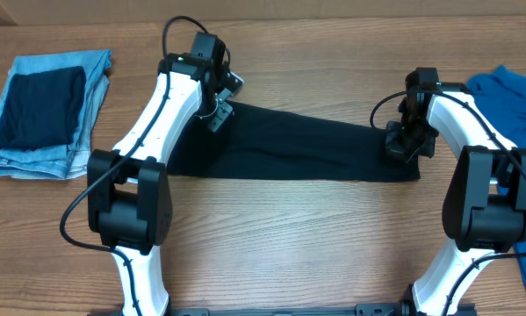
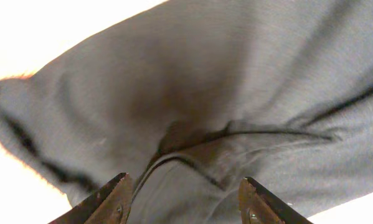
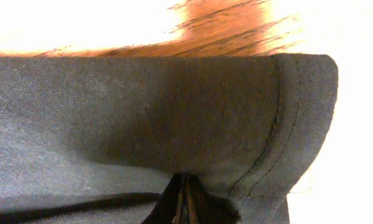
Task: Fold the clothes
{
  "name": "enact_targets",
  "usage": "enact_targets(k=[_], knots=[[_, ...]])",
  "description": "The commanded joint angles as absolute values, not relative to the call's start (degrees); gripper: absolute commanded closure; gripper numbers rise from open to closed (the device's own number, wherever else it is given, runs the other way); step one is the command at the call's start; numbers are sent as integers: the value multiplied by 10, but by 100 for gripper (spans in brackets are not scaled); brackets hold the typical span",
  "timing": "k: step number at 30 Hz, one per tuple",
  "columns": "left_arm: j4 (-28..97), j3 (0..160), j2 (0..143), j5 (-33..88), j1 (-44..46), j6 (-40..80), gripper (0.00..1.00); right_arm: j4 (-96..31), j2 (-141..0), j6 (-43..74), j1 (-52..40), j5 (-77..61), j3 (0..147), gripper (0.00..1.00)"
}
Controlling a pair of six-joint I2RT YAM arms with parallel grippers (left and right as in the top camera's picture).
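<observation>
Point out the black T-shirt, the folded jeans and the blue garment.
black T-shirt [image 1: 298, 145]: overhead view, middle of the folded band.
folded jeans [image 1: 97, 95]: overhead view, light denim along the stack's right edge.
blue garment [image 1: 522, 95]: overhead view, exposed fabric at the picture's far right.

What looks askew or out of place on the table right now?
The folded soft black T-shirt lies as a lopsided band: wide at the left tool, tapering toward the shut right tool, top edge slanting. A loose crease bunches between the left tool's open fingers. Nothing spilled.
</observation>
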State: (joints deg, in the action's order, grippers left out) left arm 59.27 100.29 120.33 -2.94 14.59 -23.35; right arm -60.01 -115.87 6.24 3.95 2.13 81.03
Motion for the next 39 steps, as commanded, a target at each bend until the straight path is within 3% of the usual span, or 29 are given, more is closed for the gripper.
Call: enact_targets(k=[1,8,13,27,28,30,33,35,39], knots=[[594,1012,1221,37,148,-374,42,-598,-1149,67,40,23,808,96],[592,995,1225,53,148,-438,38,-598,-1149,67,40,23,808,94],[593,992,1237,51,148,-437,52,-598,-1149,67,40,23,808,90],[597,992,1253,27,148,-435,54,-598,-1149,67,40,23,808,89],[597,992,1253,21,148,-435,53,-598,-1149,67,40,23,808,89],[598,992,1253,11,148,-435,38,-598,-1149,67,40,23,808,89],[596,992,1253,10,148,-447,36,-598,-1149,67,40,23,808,88],[595,992,1253,11,147,-471,37,-598,-1149,67,40,23,808,86],[588,992,1253,11,147,-483,51,-598,-1149,67,40,23,808,85]])
